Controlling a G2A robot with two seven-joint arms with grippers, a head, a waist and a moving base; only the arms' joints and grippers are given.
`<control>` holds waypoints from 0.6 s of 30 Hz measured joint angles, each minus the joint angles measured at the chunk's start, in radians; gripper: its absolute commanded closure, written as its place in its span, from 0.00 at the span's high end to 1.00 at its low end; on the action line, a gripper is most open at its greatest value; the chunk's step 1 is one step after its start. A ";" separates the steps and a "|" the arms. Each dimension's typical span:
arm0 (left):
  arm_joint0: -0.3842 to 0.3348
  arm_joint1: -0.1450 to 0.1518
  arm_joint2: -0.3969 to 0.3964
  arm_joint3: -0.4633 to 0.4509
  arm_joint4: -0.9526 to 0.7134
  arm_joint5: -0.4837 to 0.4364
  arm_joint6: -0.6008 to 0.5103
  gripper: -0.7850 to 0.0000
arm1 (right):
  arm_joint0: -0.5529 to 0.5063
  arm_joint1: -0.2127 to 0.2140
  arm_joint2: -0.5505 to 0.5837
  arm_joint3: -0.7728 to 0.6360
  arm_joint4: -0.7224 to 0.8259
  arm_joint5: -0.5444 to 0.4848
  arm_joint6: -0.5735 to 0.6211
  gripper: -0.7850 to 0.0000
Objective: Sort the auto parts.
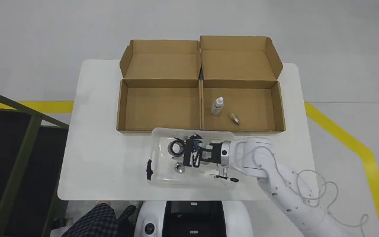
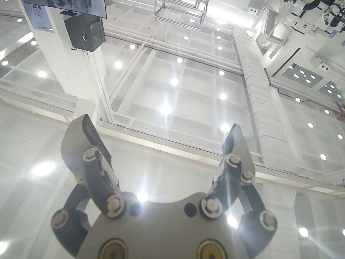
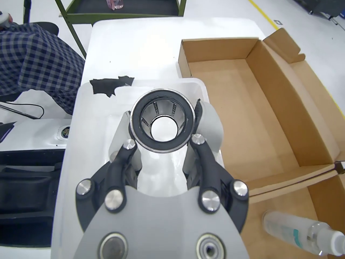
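— What has the right gripper [image 3: 163, 115] got?
— A bearing ring [image 3: 161, 96], black-rimmed, clamped between both fingers above the clear bin [image 3: 89, 125].
— And around it, taking the gripper's nose as twelve?
— A black tape scrap [image 3: 107, 86] on the bin's rim at eleven. An open cardboard box [image 3: 242, 109] at two, just beside the bin. A spray bottle [image 3: 293, 233] standing at five, in the next box [image 3: 327, 190].

The linear bearing [image 3: 134, 121] is bright polished steel with a matt black end ring. The bin [image 3: 89, 136] is glossy translucent plastic. Cardboard box [image 3: 229, 114] — matt brown, fibrous. Spray bottle [image 3: 285, 230] — clear, smooth plastic.
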 measured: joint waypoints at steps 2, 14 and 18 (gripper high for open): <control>0.000 0.000 0.000 0.000 0.000 0.000 0.000 1.00 | -0.011 0.005 0.022 -0.016 0.009 -0.009 -0.014 0.00; 0.000 0.000 0.000 0.000 0.000 0.000 0.000 1.00 | -0.093 0.039 0.217 -0.113 0.084 -0.045 -0.121 0.00; 0.000 0.000 0.000 0.000 0.000 0.000 0.000 1.00 | -0.121 0.048 0.276 -0.136 0.107 -0.058 -0.152 0.00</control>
